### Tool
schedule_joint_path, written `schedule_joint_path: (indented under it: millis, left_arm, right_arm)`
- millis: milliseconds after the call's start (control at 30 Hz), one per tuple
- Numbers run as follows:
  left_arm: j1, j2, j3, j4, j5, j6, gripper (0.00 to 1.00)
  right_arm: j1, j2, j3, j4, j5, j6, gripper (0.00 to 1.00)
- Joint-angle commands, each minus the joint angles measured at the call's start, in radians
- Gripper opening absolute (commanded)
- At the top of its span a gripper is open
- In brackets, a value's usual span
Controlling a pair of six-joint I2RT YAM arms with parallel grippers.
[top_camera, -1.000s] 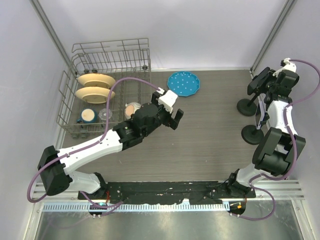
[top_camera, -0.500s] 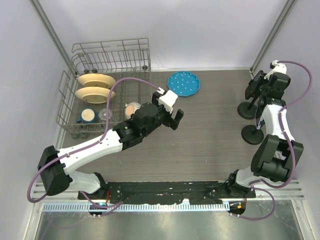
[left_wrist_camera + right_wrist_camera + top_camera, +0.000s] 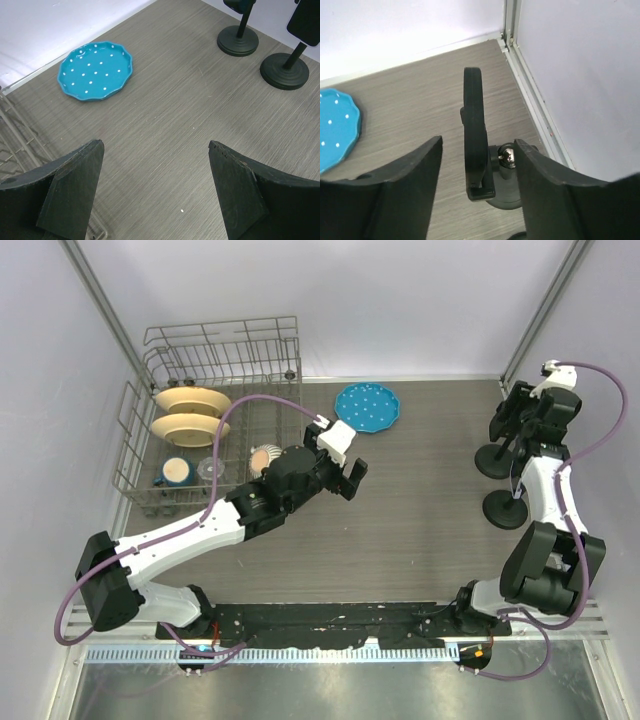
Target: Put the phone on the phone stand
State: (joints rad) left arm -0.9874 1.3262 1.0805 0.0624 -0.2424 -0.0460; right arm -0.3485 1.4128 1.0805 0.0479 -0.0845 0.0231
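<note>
Above the grey wood-grain surface (image 3: 410,95), the right tool (image 3: 477,145) stood parted around the slim black phone (image 3: 472,110), apparently leaving it seated on the black round-based stand (image 3: 502,197).

Two phone stands (image 3: 495,455) (image 3: 505,508) sit at three o'clock, with one phone (image 3: 306,20) showing clearly. One blue dotted plate (image 3: 366,407) lies at twelve. One wire rack (image 3: 222,345) at ten holds two cream plates (image 3: 190,398) (image 3: 188,427).

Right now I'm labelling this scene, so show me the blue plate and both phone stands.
Blue plate (image 3: 95,70), left wrist view, middle of its dotted face.
Farther phone stand (image 3: 238,41), left wrist view, its round base.
Nearer phone stand (image 3: 285,72), left wrist view, its round base.
</note>
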Motion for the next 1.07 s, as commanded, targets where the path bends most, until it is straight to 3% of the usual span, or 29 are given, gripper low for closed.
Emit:
schedule_joint_path:
  millis: [0,200,400,467,667,833,1033]
  left_arm:
    - [-0.002,-0.027,0.027,0.039,0.002,-0.003,0.89]
    - [-0.002,-0.033,0.030,0.037,-0.003,0.001,0.90]
    - [0.000,-0.035,0.030,0.037,-0.020,0.012,0.90]
    - [0.000,-0.036,0.032,0.033,-0.028,0.015,0.90]
    - [0.000,-0.054,0.032,0.037,-0.107,0.102,0.90]
    - [0.003,-0.088,0.009,0.076,-0.166,0.159,0.90]
    - [0.003,-0.137,-0.020,0.118,-0.155,0.167,0.90]
  right_arm:
    - [0.009,-0.089,0.029,0.087,0.077,0.001,0.68]
    - [0.103,-0.133,0.107,-0.040,0.293,0.009,0.77]
    - [0.347,-0.189,0.157,-0.207,0.680,-0.009,0.78]
    - [0.443,-0.184,0.182,-0.265,0.733,0.018,0.78]
    - [0.666,-0.158,0.162,-0.367,0.649,0.147,0.79]
    - [0.816,-0.207,0.006,-0.317,0.575,0.265,0.82]
    - [0.902,-0.493,-0.220,-0.180,0.453,0.353,0.84]
